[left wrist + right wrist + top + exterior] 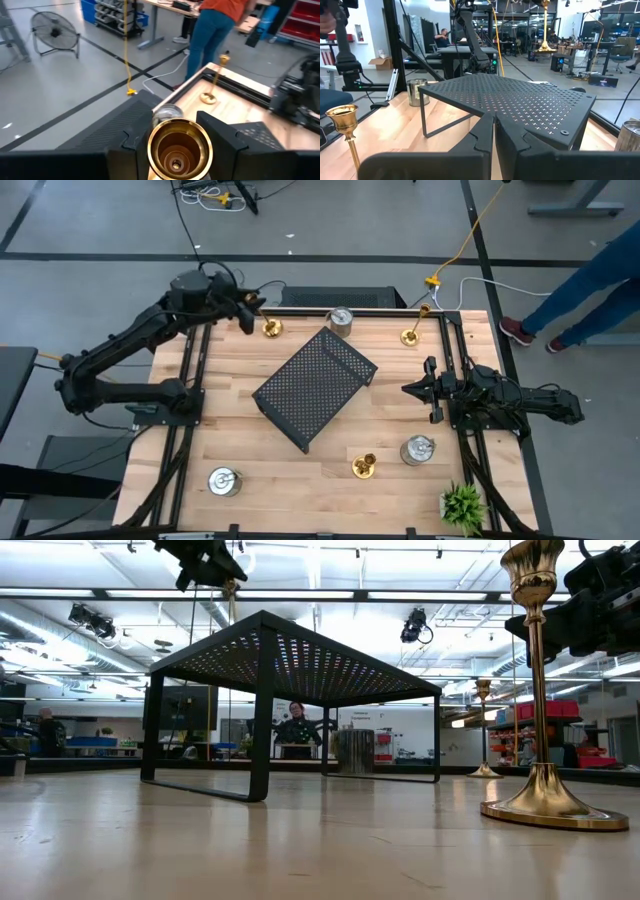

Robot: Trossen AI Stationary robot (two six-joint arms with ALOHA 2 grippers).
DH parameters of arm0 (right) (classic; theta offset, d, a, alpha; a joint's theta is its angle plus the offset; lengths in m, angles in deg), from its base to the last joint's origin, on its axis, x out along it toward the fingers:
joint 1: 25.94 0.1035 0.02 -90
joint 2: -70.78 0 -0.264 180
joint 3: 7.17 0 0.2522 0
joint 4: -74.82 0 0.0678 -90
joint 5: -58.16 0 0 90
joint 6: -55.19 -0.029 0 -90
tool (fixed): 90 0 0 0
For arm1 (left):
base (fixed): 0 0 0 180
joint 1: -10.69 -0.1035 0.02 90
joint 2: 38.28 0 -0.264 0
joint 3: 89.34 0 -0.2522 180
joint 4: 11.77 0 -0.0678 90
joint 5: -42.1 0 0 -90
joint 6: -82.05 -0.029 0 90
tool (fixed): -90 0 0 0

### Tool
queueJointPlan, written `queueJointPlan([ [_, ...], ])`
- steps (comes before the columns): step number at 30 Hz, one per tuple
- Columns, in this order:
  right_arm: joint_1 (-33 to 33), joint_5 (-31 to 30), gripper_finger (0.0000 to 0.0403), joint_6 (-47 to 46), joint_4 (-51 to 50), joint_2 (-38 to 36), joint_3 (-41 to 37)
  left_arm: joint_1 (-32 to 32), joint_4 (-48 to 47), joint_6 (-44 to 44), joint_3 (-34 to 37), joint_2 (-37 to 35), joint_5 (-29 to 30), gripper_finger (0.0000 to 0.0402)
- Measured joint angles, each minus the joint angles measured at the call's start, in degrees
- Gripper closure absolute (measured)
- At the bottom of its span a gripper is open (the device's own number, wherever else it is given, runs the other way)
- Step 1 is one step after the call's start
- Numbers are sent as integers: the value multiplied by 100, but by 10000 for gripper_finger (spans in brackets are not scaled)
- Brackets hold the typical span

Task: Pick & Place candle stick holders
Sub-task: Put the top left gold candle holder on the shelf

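- At the table's far left corner, my left gripper gripped a gold candle stick holder; its base was hidden from my wrist camera.
- My right gripper sat clenched, empty, beside the black tray.

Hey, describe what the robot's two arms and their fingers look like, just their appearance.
Both arms are matte black, built from jointed segments with bulkier housings at the joints. The left gripper and right gripper each end in two flat, angular black fingers with stepped, notched inner edges. Thin dark cables run along the arms. No markings are readable.
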Motion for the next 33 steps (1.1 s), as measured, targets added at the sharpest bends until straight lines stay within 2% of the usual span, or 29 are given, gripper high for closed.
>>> queueJointPlan([
  [17, 0, -1, 380, 0, 1, 0, -1, 1220, 368, 252, 0, 582, 88, 254],
  [26, 0, -1, 380, 0, 0, 0, 0, 1622, 635, 291, 0, 734, 90, 253],
  [33, -2, 0, 380, 0, 1, 0, -1, 1676, 588, 295, -183, 781, 19, 257],
])
